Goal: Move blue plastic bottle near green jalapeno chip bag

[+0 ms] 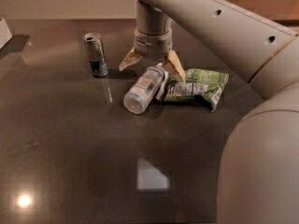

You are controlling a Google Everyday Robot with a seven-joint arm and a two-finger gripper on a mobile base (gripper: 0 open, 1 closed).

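Gripper [151,72] hangs wide open, holding nothing. Its fingers straddle the far end of the blue plastic bottle [142,88], lying flat just beneath it. Reads as a release: the bottle touches the green jalapeno chip bag [196,85] beside one finger. Long axis runs diagonally out from under the gripper toward the camera; slim can [96,55] stands beyond the other finger.

Shows the gripper [151,69] near the tabletop's [70,148] far edge, fingers [174,67] splayed over the blue plastic bottle [142,88] lying against the green jalapeno chip bag [196,85]; upright can [95,54] toward the far-left corner.
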